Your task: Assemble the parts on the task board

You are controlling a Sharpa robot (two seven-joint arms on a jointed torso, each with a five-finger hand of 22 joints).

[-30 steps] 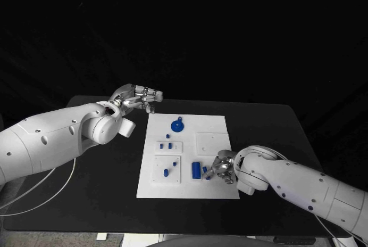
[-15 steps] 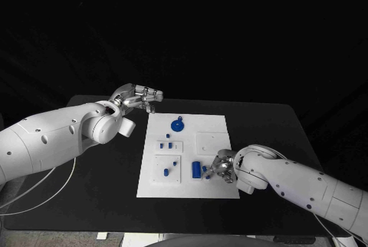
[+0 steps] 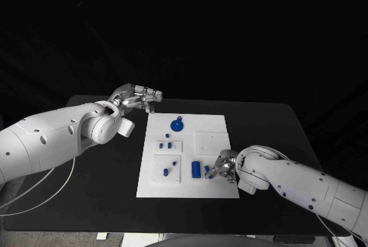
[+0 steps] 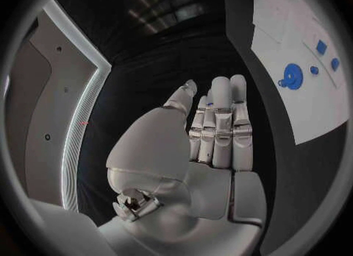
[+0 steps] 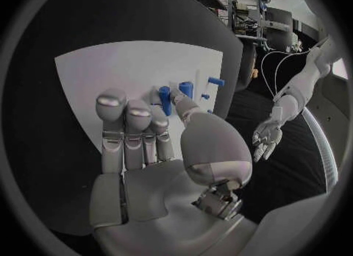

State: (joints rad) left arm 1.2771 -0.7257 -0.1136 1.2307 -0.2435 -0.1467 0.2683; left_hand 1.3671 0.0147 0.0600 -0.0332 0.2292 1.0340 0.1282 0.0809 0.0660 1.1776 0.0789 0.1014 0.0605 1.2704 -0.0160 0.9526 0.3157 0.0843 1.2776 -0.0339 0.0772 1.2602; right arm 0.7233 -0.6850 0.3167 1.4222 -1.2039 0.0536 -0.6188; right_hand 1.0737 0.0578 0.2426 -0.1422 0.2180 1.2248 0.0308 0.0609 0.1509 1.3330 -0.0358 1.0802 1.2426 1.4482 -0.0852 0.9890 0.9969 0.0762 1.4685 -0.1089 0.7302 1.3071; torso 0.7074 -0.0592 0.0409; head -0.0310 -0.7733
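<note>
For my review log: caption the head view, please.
Right hand touches a small blue part on the white task board; left hand hovers off-board.

Both arms are showing smooth white shells with rounded, bulging segments. The left arm point(image 3: 53, 138) is wearing small dark screw dots along its shell, and a thin pale cable point(image 3: 46, 183) is hanging in a loop under it. A white cuff-like cap is sitting at its wrist, just behind the left hand point(image 3: 138, 96). The right arm point(image 3: 299, 183) is carrying the same dark dots. The right hand point(image 3: 223, 167) and the left hand are silver metal, with jointed fingers showing darker seams and rounded pale tips. In the wrist views each palm is looking like a smooth grey dome, with exposed metal mechanism beside its base.
</note>
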